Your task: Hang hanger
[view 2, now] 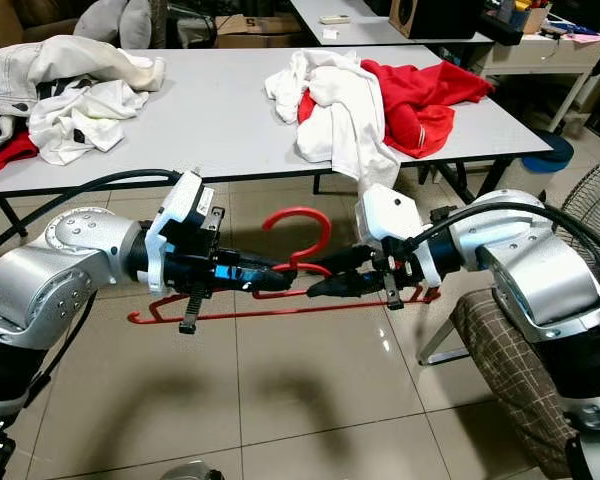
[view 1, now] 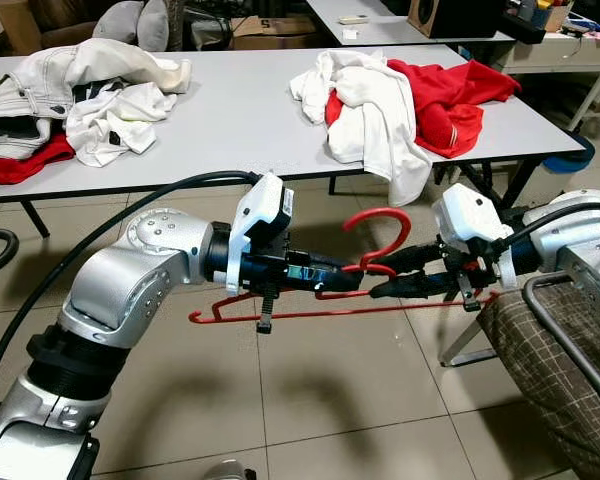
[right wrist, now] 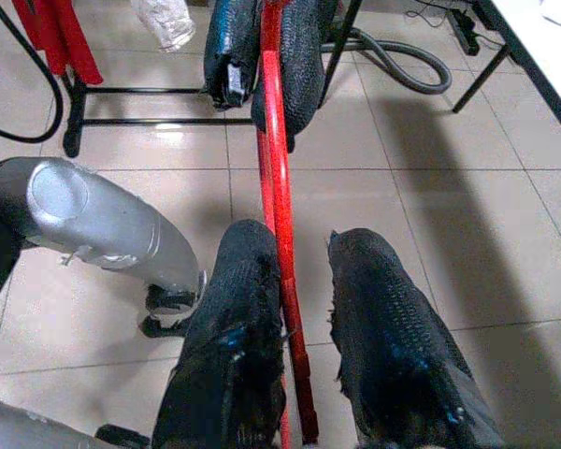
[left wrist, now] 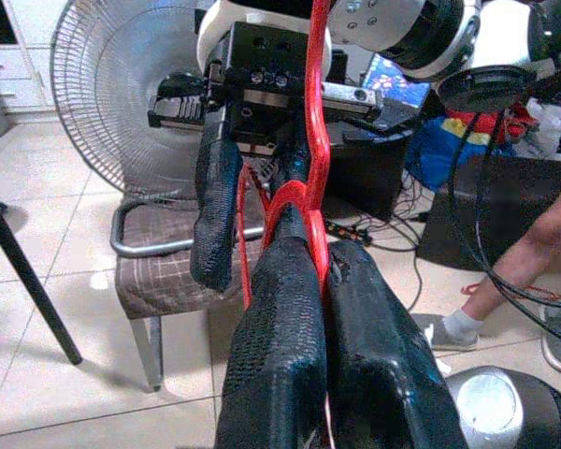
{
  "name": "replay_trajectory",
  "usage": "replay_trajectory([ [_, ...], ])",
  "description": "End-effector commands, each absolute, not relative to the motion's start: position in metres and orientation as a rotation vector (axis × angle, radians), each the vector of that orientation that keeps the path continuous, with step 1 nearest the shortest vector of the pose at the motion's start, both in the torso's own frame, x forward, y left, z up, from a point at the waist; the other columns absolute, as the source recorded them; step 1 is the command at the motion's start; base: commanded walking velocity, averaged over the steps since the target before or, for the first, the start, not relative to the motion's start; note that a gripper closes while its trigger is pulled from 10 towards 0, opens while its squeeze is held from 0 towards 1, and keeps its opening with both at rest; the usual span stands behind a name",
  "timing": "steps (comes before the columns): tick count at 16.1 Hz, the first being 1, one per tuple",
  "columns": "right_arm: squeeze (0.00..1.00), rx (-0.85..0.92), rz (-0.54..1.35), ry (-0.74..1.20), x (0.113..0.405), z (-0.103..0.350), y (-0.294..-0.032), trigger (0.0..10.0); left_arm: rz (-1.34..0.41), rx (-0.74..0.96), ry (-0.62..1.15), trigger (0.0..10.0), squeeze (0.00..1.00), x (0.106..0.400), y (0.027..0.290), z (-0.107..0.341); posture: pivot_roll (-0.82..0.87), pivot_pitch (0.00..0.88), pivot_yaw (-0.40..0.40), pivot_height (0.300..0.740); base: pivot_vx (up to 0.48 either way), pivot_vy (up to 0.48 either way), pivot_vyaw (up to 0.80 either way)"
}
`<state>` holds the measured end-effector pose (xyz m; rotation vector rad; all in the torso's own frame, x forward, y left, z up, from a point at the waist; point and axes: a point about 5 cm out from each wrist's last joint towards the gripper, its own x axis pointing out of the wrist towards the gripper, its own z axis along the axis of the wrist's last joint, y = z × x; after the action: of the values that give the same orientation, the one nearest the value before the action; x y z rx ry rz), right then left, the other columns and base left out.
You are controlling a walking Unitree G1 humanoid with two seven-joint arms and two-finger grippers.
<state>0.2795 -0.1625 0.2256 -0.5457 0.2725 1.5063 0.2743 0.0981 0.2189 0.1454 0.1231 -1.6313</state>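
The robot is holding a red hanger [view 1: 375, 232] out over the tiled floor [view 1: 330, 400], in front of a grey desk [view 1: 240, 120] piled with clothes [view 1: 380, 100]. The left gripper [view 1: 352, 277] is pinching the hanger's neck with its fingers pressed together. The right gripper [view 1: 380, 278] is straddling the wire, its fingers slightly apart.

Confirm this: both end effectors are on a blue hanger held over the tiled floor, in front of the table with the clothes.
Not quite: the hanger is red, as the left eye view shows. Both the left end effector and right end effector are on it, over the floor, before the table.
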Motion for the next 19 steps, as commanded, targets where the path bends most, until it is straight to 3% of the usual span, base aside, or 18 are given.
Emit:
replay_trajectory([
  [1, 0.0, -0.589, 1.468, 0.275, 0.285, 0.229, -0.165, 10.0, -1.703, 0.188, 0.1, 0.0, 0.0, 0.271, 0.093, 0.226, -0.04, 0.0, -0.021, 0.74, 0.0, 0.0, 0.0],
  [3, 0.0, -0.579, 1.452, 0.274, 0.287, 0.23, -0.165, 10.0, -1.711, 0.189, 0.102, 0.0, 0.0, 0.271, 0.094, 0.226, -0.04, 0.0, -0.021, 0.74, 0.0, 0.0, 0.0],
  [4, 1.0, -0.566, 1.437, 0.282, 0.289, 0.23, -0.165, 10.0, -1.713, 0.192, 0.102, 0.0, 0.0, 0.272, 0.094, 0.226, -0.04, 0.0, -0.021, 0.74, 0.0, 0.0, 0.0],
  [11, 1.0, -0.629, 1.451, 0.327, 0.279, 0.243, -0.175, 10.0, -1.624, 0.29, 0.148, 0.0, 0.0, 0.288, 0.104, 0.219, -0.04, 0.0, -0.014, 0.74, 0.0, 0.0, 0.0],
  [16, 1.0, -0.551, 1.448, 0.319, 0.274, 0.237, -0.169, 10.0, -1.623, 0.281, 0.094, 0.0, 0.0, 0.291, 0.1, 0.225, -0.04, 0.0, -0.014, 0.74, 0.0, 0.0, 0.0],
  [17, 0.8, -0.54, 1.445, 0.316, 0.275, 0.236, -0.168, 10.0, -1.627, 0.279, 0.075, 0.0, 0.0, 0.291, 0.098, 0.227, -0.05, 0.0, 0.0, 0.74, 0.0, 0.0, 0.0],
  [18, 0.0, -0.537, 1.434, 0.316, 0.278, 0.233, -0.167, 10.0, -1.646, 0.263, 0.053, 0.0, 0.0, 0.289, 0.097, 0.232, -0.05, 0.0, 0.0, 0.74, 0.0, 0.0, 0.0],
  [19, 0.0, -0.54, 1.425, 0.318, 0.279, 0.231, -0.167, 10.0, -1.664, 0.252, 0.042, 0.0, 0.0, 0.287, 0.096, 0.234, -0.05, 0.0, 0.0, 0.74, 0.0, 0.0, 0.0],
])
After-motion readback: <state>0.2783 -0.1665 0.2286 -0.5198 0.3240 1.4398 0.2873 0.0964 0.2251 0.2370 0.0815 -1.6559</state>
